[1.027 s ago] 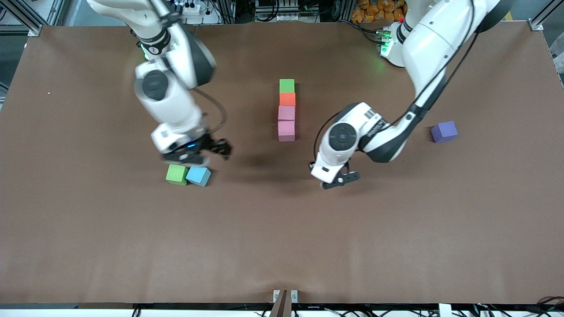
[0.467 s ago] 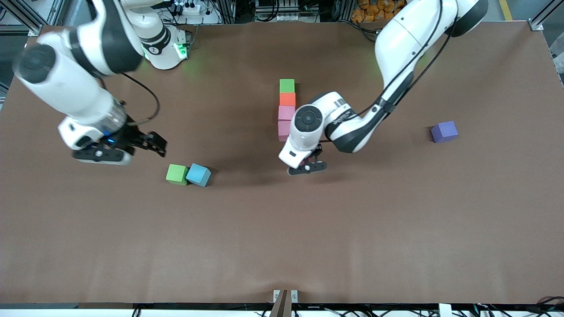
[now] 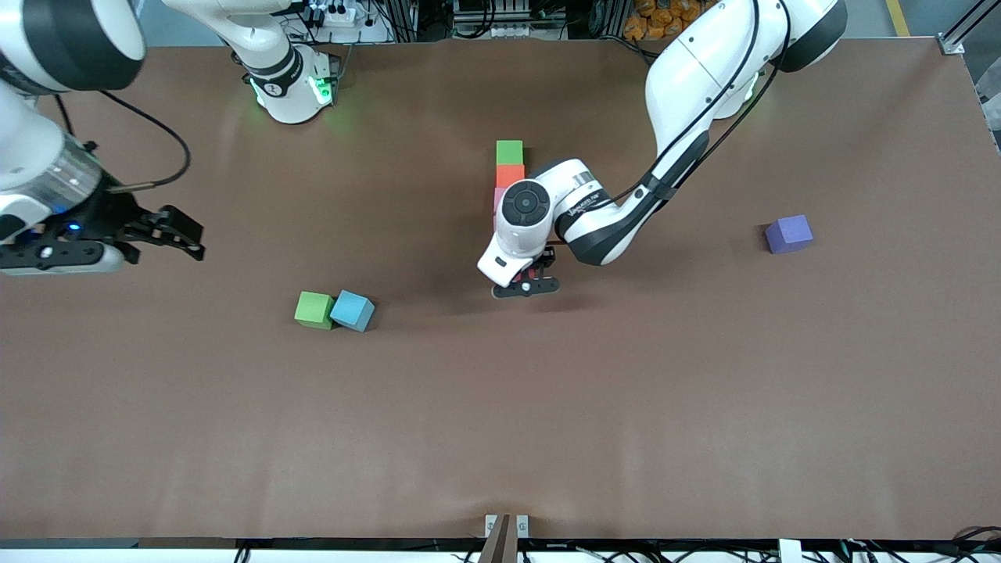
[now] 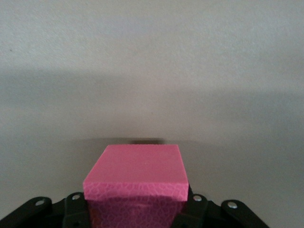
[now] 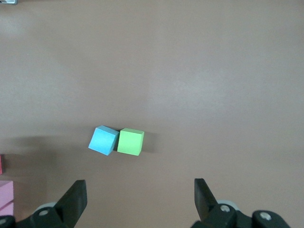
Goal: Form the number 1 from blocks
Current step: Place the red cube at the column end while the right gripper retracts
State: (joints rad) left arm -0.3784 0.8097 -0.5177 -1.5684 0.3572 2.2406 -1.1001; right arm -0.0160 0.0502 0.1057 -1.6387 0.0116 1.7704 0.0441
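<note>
Brown covering spans the whole bench [image 3: 500, 430]; cables and frame rails run along the edge where the arm bases stand.

Column of blocks, mid-bench: green block [image 3: 509, 152] farthest from the front camera, orange block [image 3: 510, 175] touching it on the nearer side, then a pink block [image 3: 496, 197], only a sliver of which shows past the left arm's wrist. Anything nearer in the column is hidden by that wrist.

Left gripper [image 3: 525, 285]: low at the camera-ward end of the column, fingers pinching a block. In the front view only a small reddish patch shows between the fingers. In the left wrist view the held block [image 4: 137, 178] looks pink-red, with bare bench ahead of it. Whether it touches the bench cannot be told.

Right gripper [image 3: 184, 236]: over bare bench at the right arm's end, fingers [image 5: 73, 199] spread wide, nothing between them. This arm is moving.

Loose items: a second green block [image 3: 314, 309] and a blue block [image 3: 353, 311], touching side by side, the blue one turned slightly, nearer the front camera than the column and toward the right arm's end. Both also appear in the right wrist view. A purple block [image 3: 788, 234] sits alone toward the left arm's end, well apart from the column.
</note>
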